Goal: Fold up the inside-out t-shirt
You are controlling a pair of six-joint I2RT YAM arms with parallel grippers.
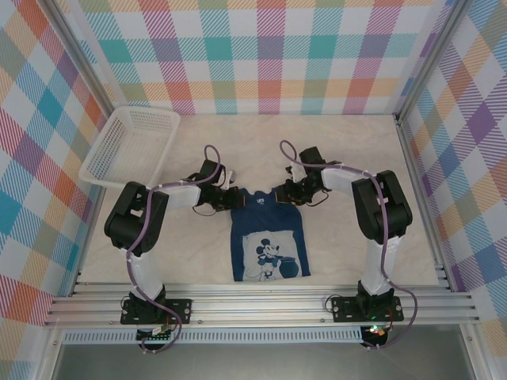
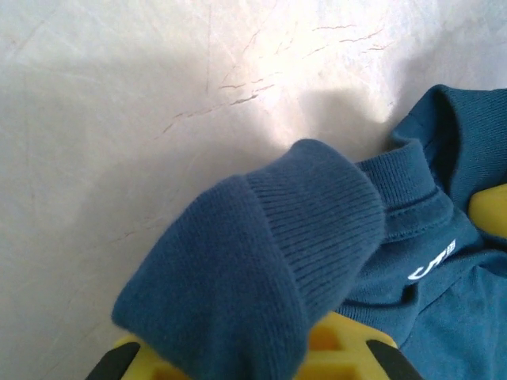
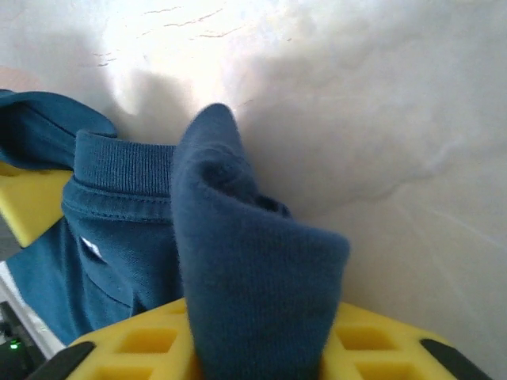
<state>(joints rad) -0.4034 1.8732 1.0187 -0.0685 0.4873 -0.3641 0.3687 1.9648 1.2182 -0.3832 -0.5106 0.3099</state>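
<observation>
Left claw (image 1: 225, 194) pinching t-shirt (image 1: 269, 237) shoulder beside collar, right claw (image 1: 287, 191) clamping other shoulder, rest of shirt lying flat on worktop (image 1: 348, 158).

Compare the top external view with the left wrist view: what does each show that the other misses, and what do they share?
Top external: a white basket far left, and the cartoon print. Left wrist: the ribbed knit of a fabric fold pinched in the left claw. Shared: the navy t-shirt, its collar and small white logo.
</observation>
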